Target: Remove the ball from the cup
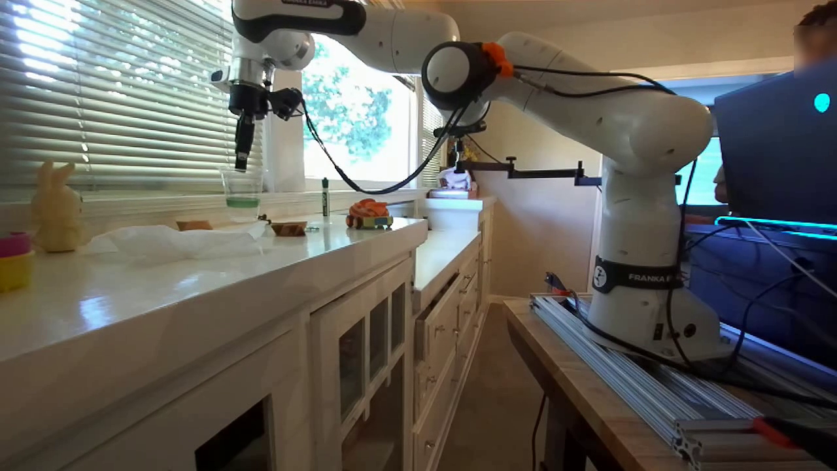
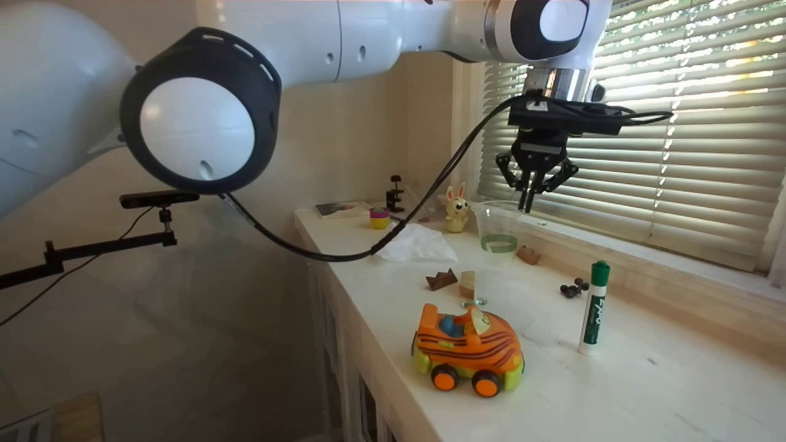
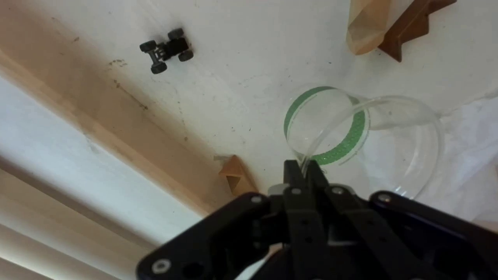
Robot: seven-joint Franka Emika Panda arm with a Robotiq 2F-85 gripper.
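A clear plastic cup (image 3: 344, 147) with a green band near its base stands on or just over the white counter (image 2: 552, 393); whether its base touches, I cannot tell. My gripper (image 3: 304, 166) comes down at the edge of the cup, its jaws shut with the rim pinched between the tips. Both exterior views agree: the gripper (image 2: 526, 202) points down at the cup (image 2: 498, 239) on its window side, and from farther off the gripper (image 1: 241, 163) meets the cup (image 1: 242, 201) at the top. Inside the cup nothing shows; the ball is hidden or out of view.
Around the cup lie folded brown paper pieces (image 3: 238, 177), a small black wheeled chassis (image 3: 168, 50) and crumpled white paper (image 2: 417, 244). A yellow bunny (image 2: 456, 212), a green-capped marker (image 2: 594, 310) and an orange toy car (image 2: 470, 347) stand farther off. Window blinds (image 2: 675, 123) rise behind.
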